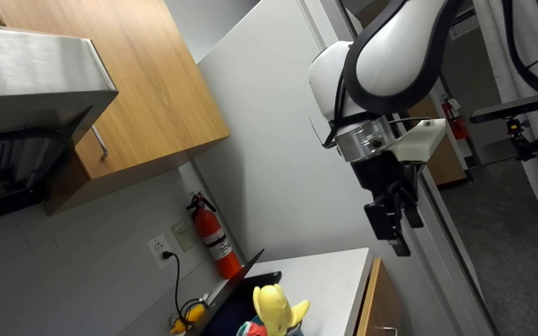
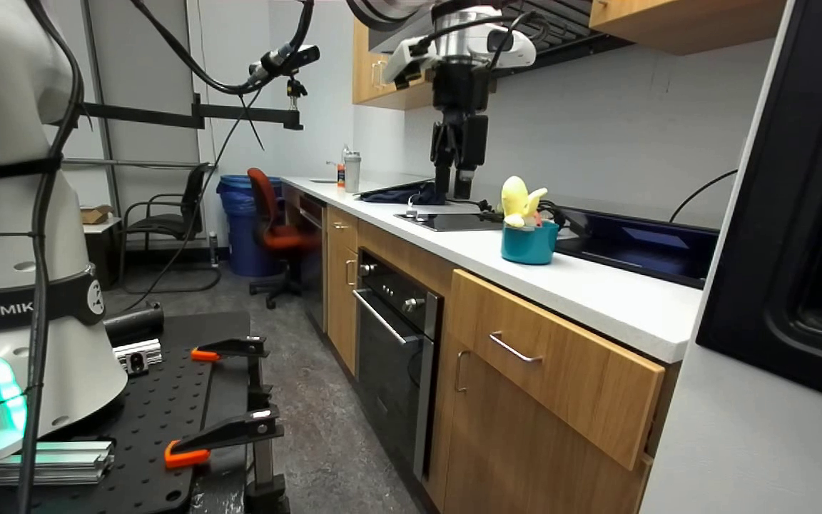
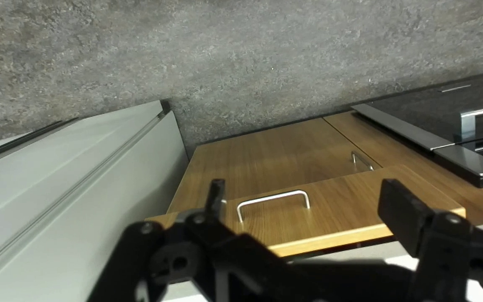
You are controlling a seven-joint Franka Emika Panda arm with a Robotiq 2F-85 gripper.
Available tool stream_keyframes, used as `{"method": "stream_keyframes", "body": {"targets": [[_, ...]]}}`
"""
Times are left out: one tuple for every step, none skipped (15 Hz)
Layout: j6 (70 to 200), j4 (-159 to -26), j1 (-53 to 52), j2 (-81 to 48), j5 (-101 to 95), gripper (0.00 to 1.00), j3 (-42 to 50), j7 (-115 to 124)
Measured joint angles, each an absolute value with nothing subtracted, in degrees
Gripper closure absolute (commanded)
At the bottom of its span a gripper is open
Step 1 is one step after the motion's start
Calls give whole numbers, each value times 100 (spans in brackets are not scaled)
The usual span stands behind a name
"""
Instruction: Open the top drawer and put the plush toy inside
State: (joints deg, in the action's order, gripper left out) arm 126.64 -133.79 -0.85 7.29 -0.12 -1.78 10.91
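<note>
Black, blocky robot jaws are looming closest in the wrist view, spread wide, pinching nothing. Light-wood, flat-fronted top drawer (image 2: 571,375) is sitting slightly ajar below the white table (image 2: 596,294); its slim silver metal handle (image 3: 271,197) is showing beyond the jaws, contact not apparent. Bright yellow, lumpy plush toy (image 2: 516,201) is poking upright out of a round teal pot (image 2: 527,244) on the table, just left of a shallow black tray (image 2: 650,243) in an exterior view, well apart from the jaws. Drawer is probably needing more pull before loading. Handle is looking stiff and maybe slick: gripping mid-bar, pulling straight, is seeming best. Toy should be feeling light, soft, squashy, hardly fragile or slippery. Best hold: closing on the thick upright body above the pot's rim, skipping the side limb (image 1: 300,311), which could be bending away. Pot might be lifting along too.
</note>
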Motion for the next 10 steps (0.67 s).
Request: {"method": "stream_keyframes", "body": {"targets": [[12797,-13348,-86,594,15,47,-186,1187],[12936,-13323,-89,460,42,55,-196,1281],[13083,-13309,-93,326,60,63,-205,1380],[13230,-13301,-99,190,75,70,-211,1471],[13380,-13296,-103,49,90,78,-218,1551],[13516,-13287,-105,-92,107,85,-222,1618],[13647,-13271,-107,-235,132,94,-222,1649],[13762,-13238,-108,-379,152,99,-222,1655],[13859,-13197,-108,-518,156,100,-219,1655],[13935,-13144,-108,-651,156,100,-215,1655]]}}
